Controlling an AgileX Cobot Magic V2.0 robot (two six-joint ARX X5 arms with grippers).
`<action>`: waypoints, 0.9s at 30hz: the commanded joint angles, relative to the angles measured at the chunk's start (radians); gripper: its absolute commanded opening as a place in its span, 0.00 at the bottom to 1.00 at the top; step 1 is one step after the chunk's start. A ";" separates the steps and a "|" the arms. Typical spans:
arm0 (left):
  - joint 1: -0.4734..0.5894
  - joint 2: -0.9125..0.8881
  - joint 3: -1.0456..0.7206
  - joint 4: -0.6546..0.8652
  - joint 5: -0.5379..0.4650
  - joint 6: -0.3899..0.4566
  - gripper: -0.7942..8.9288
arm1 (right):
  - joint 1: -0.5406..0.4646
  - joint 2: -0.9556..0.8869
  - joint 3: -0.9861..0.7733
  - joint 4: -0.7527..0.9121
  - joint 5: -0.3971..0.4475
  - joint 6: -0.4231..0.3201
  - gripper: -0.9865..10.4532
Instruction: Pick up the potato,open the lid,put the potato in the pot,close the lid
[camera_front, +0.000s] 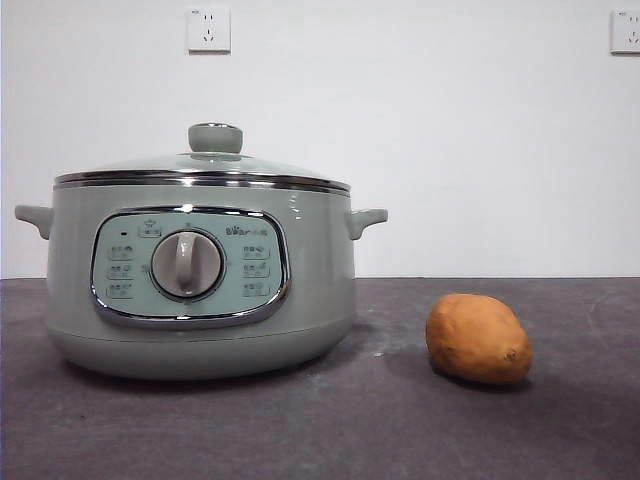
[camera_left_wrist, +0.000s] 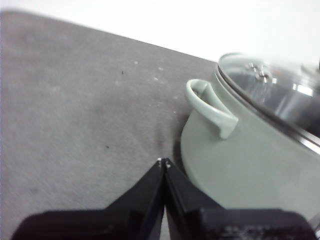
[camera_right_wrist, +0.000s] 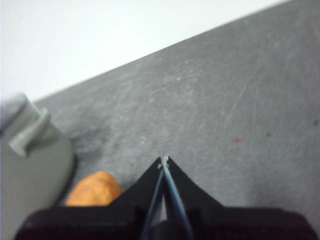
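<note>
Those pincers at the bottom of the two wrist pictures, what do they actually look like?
Both look alike. The left pincer is two flat, matte black jaws that taper from a wide black block to a narrow tip, forming a triangle. A tiny pale dot sits at each tip. The right pincer has the same black wedge shape and pale tip dots, with a faint bluish sheen along the inner edges. No cables or markings show.

Low level front camera; 2 forward-looking wrist cameras, pot (camera_front: 200, 290) in all.
</note>
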 joint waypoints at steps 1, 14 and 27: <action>0.002 -0.003 -0.015 0.002 0.001 -0.120 0.08 | 0.001 -0.003 -0.012 0.002 0.002 0.101 0.09; 0.003 -0.003 0.001 0.014 0.123 -0.116 0.07 | 0.001 0.011 0.034 -0.009 -0.003 0.106 0.08; 0.003 0.099 0.243 -0.097 0.230 -0.056 0.07 | 0.001 0.245 0.327 -0.050 -0.028 -0.005 0.08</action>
